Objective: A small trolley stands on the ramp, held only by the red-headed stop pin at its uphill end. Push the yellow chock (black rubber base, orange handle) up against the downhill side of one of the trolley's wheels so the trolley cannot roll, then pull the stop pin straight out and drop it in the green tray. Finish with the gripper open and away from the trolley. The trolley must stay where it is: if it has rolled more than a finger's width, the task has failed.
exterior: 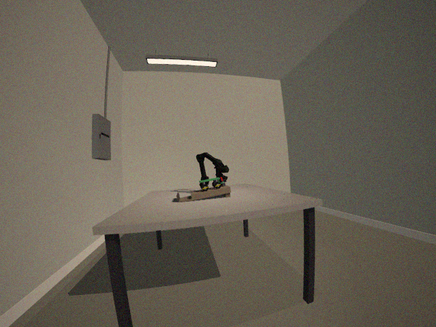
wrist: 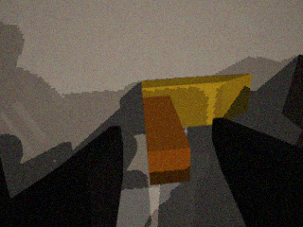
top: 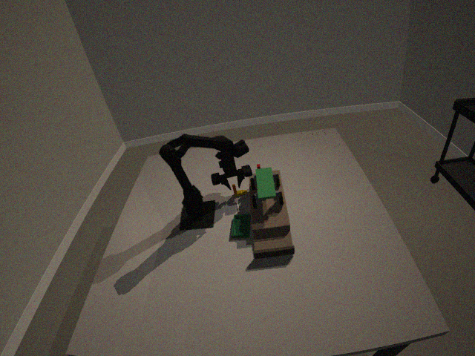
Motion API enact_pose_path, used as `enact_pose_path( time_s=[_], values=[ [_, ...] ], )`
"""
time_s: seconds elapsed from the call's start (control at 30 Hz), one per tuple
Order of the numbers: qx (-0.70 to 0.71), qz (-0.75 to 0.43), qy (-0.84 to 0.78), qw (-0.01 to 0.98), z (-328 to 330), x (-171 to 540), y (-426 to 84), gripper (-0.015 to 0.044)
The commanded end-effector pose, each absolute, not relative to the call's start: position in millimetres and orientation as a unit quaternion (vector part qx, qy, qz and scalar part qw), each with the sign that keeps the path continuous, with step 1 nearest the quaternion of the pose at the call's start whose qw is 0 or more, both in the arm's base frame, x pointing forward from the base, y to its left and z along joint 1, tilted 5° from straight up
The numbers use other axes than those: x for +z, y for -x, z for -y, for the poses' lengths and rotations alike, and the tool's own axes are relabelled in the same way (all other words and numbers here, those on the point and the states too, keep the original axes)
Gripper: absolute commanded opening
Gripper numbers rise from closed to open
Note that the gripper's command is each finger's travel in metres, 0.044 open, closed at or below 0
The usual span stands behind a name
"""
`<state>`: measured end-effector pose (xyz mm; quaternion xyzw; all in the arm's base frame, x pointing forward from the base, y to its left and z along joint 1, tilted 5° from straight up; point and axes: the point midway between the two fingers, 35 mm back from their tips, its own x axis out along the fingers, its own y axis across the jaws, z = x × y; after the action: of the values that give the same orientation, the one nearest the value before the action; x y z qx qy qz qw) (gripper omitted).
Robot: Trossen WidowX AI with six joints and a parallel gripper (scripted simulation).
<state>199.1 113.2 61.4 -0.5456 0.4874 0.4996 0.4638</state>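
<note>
The yellow chock (top: 241,191) (wrist: 194,100) lies on the table beside the ramp's left side in the top view, its orange handle (top: 234,188) (wrist: 167,128) standing up. My gripper (top: 234,188) (wrist: 167,131) is part open and empty, just above the chock; in the wrist view the handle shows between the fingertips, with gaps on both sides. The green-topped trolley (top: 265,182) (exterior: 209,180) stands on the upper part of the wooden ramp (top: 272,220) (exterior: 211,193). The red-headed stop pin (top: 258,166) (exterior: 221,179) is at its uphill end. The green tray (top: 240,225) is beside the ramp.
The ramp, with the trolley on it, stands close to the right of the gripper in the top view. The arm's base (top: 197,215) is to the left on the table (top: 326,299). A dark shelf cart (top: 460,168) stands off the table at the right.
</note>
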Motion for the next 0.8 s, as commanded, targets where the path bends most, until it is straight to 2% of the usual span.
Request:
enact_pose_path(
  time_s=[0.0,0.27,0.43,0.77],
  values=[
    [0.501,-0.489,0.546,0.461,-111.8,53.7,-197.8,0.019],
    [0.501,-0.489,0.546,0.461,-110.9,45.0,-197.6,0.019],
    [0.5,-0.488,0.545,0.463,-111.8,48.0,-198.7,0.0059],
    [0.5,-0.488,0.545,0.462,-112.3,54.5,-198.6,0.0]
  ],
)
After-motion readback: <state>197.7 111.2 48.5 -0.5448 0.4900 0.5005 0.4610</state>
